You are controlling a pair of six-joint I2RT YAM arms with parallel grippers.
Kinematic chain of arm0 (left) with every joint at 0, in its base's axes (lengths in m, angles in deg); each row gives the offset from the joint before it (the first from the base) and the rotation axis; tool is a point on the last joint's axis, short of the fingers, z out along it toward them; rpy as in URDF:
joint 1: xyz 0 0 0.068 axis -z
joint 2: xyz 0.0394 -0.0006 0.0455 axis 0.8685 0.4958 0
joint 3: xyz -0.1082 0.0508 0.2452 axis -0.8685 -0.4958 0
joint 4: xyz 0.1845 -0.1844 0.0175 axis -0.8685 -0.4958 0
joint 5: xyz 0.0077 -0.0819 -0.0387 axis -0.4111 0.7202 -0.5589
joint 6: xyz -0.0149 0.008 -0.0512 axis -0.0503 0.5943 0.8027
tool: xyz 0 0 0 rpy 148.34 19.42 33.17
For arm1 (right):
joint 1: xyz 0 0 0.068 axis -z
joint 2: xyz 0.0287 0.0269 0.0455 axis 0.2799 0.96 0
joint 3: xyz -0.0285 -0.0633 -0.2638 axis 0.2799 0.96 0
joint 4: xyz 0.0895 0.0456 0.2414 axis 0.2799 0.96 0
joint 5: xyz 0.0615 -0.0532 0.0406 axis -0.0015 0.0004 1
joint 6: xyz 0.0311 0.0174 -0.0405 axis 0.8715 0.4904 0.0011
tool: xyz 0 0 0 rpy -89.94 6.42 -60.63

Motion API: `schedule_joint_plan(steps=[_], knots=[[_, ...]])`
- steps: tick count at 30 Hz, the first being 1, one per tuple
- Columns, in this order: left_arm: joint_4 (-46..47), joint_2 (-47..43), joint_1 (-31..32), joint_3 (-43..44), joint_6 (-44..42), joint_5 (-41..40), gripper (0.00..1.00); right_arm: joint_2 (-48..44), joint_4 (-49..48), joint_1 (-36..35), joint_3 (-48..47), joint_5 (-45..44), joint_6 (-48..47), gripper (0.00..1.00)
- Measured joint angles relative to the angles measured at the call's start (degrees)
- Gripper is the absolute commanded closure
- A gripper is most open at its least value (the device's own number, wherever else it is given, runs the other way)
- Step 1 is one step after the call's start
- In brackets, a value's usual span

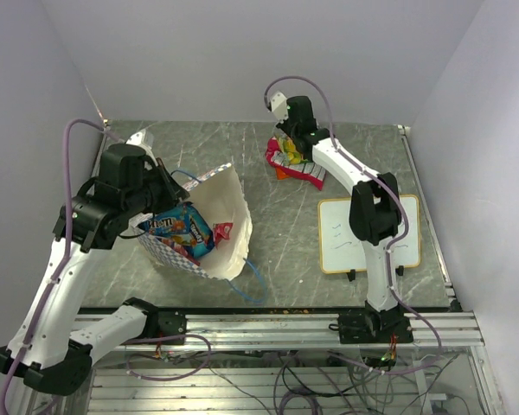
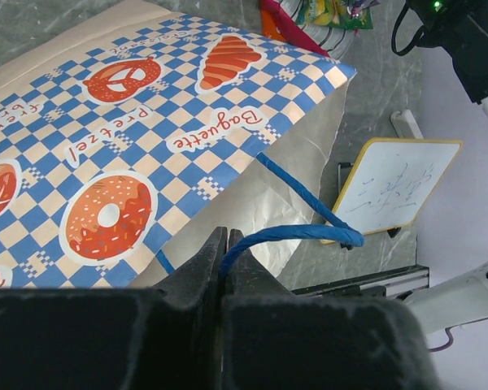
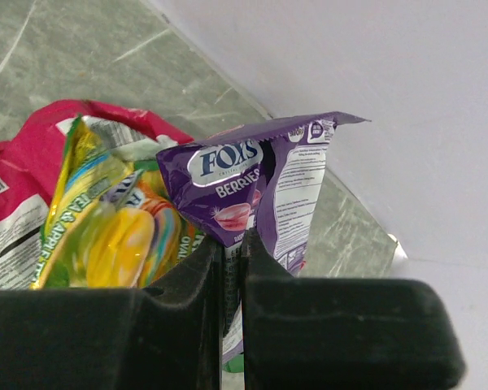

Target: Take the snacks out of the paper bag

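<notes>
From above, the left gripper is holding the bag tipped over, with its mouth gaping toward the right arm. A blue packet and a red packet are lying inside. The right gripper is hanging over a pile of packets at the far side of the table, well apart from the bag and beyond the board.

At the left wrist, the fingers are clenched on the blue handle, with the checkered band just beyond.

At the right wrist, the fingers are pinching the purple packet. A green-yellow packet is lying just beside it.

The purple packet looks ready to drop. It should be released low onto the pile while the left arm is holding the mouth steady for the blue packet.
</notes>
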Motion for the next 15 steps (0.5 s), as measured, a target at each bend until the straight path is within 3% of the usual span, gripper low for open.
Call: schedule_joint_plan(steps=[15], knots=[[6.1,-0.1,0.0,-3.2,1.8,1.7,0.93,2.1,-2.5,-0.5,4.2,4.8,-2.0,1.00]])
